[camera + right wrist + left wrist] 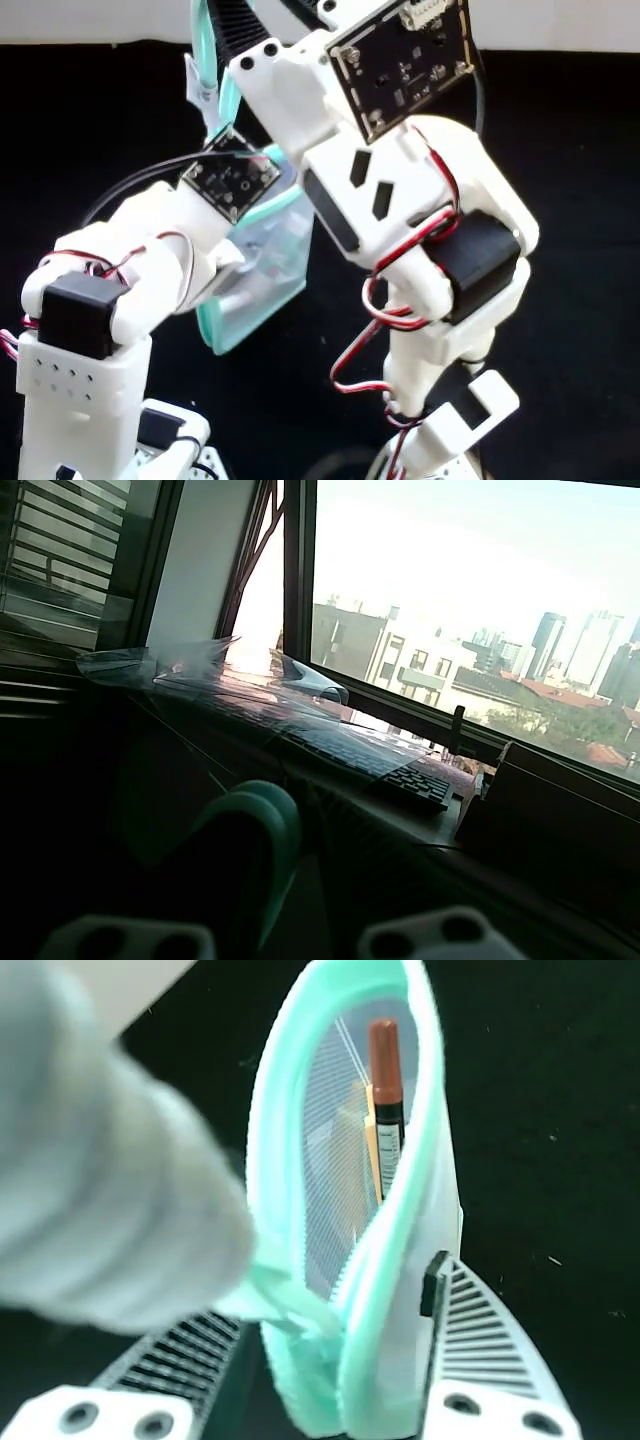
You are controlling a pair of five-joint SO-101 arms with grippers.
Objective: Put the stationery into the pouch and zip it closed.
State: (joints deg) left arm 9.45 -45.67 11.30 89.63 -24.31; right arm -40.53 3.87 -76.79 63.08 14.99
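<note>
The pouch (268, 262) is clear with a mint-green edge and hangs in the air between the two arms. My left gripper (238, 272) is open around its upper part; in the left wrist view the pouch (400, 1260) sits between the jaws of that gripper (335, 1345). Its mouth gapes, and inside stand a brown marker (385, 1080) and a yellow pencil (373, 1160). My right gripper (225, 40) is raised high and shut on the pouch's upper green strip (203, 45). In the right wrist view that strip (255, 850) lies between the fingers.
The black table (560, 130) lies below both arms. The right arm's white body (420, 230) fills the foreground of the high view. A blurred white coil on the pouch's strap crowds the left wrist view. A window (470, 610) and a keyboard (370, 760) show behind.
</note>
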